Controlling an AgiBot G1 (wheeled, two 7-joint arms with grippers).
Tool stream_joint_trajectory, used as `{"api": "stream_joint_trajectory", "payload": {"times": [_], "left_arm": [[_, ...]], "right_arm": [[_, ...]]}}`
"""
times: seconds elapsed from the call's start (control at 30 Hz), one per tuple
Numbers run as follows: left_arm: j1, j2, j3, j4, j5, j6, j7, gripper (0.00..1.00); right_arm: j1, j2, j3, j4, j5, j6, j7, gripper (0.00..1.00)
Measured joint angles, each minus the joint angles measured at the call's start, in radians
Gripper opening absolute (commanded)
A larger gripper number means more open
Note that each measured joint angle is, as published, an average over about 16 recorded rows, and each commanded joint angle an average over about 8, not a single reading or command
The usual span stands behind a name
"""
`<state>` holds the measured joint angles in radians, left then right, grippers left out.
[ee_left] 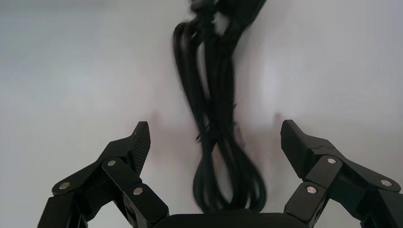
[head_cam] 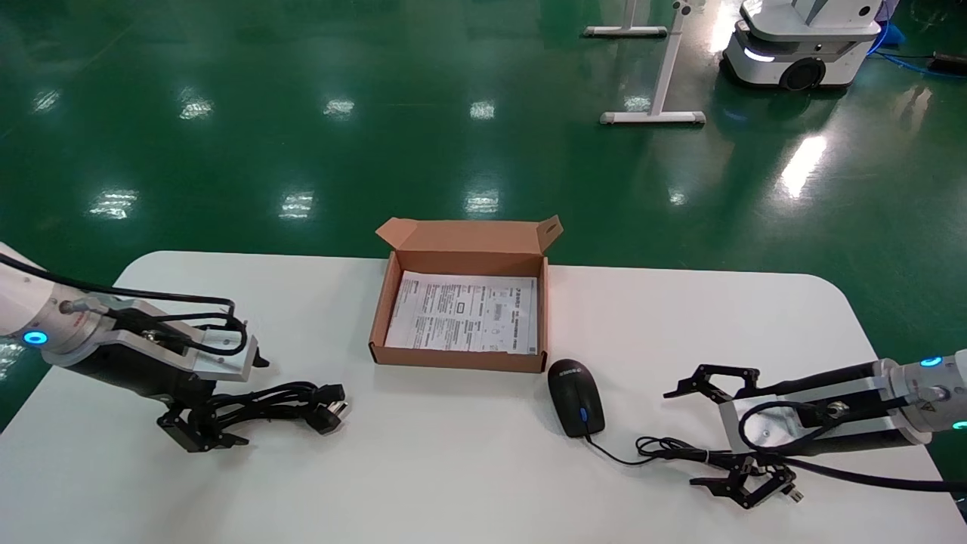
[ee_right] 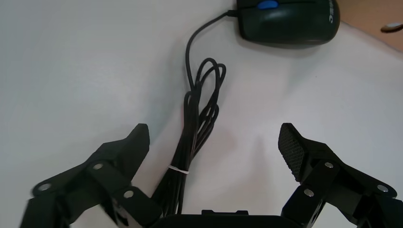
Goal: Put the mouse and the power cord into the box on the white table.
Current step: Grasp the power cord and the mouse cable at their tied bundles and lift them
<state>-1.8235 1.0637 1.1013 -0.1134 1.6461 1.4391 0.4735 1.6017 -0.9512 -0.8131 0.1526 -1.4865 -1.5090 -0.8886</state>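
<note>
Cord first: your left gripper [ee_left: 214, 137] sits low over the power cord [head_cam: 283, 402] on the white table [head_cam: 453, 468], fingers spread wide either side of the coil, not clamping it. Your right gripper [ee_right: 214, 142] is likewise spread, straddling the bundled cable to the right of the mouse [head_cam: 576, 397]; the mouse lies just beside the box [head_cam: 459, 361], which stands with its lid up.

Black screw-studded grippers [ee_left: 214, 137]; white arms; blue ring lights

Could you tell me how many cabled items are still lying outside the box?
2: the power cord between the open left gripper fingers, and the mouse beside the box.
</note>
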Motion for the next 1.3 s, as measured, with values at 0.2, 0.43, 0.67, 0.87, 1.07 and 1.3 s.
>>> {"api": "stream_joint_trajectory", "payload": {"times": [0.2,0.43,0.67,0.87,1.07,1.3], "left_arm": [[0.002,0.006,-0.001,0.025,-0.003,0.013,0.021,0.0],[0.002,0.007,-0.001,0.029,-0.003,0.017,0.024,0.0],[0.002,0.005,-0.002,0.021,-0.004,0.014,0.02,0.0],[0.002,0.004,-0.002,0.017,-0.004,0.012,0.018,0.0],[0.002,0.004,-0.002,0.015,-0.004,0.01,0.017,0.0],[0.0,0.003,-0.004,0.013,-0.007,0.014,0.016,0.0]], "right_arm": [[0.009,-0.017,-0.004,-0.035,-0.007,0.011,-0.013,0.0],[0.01,-0.019,-0.005,-0.04,-0.009,0.013,-0.015,0.0],[0.007,-0.016,-0.004,-0.032,-0.007,0.012,-0.013,0.0],[0.006,-0.014,-0.003,-0.027,-0.005,0.011,-0.012,0.0],[0.005,-0.013,-0.002,-0.024,-0.004,0.011,-0.011,0.0],[0.004,-0.012,-0.002,-0.022,-0.003,0.01,-0.011,0.0]]}}
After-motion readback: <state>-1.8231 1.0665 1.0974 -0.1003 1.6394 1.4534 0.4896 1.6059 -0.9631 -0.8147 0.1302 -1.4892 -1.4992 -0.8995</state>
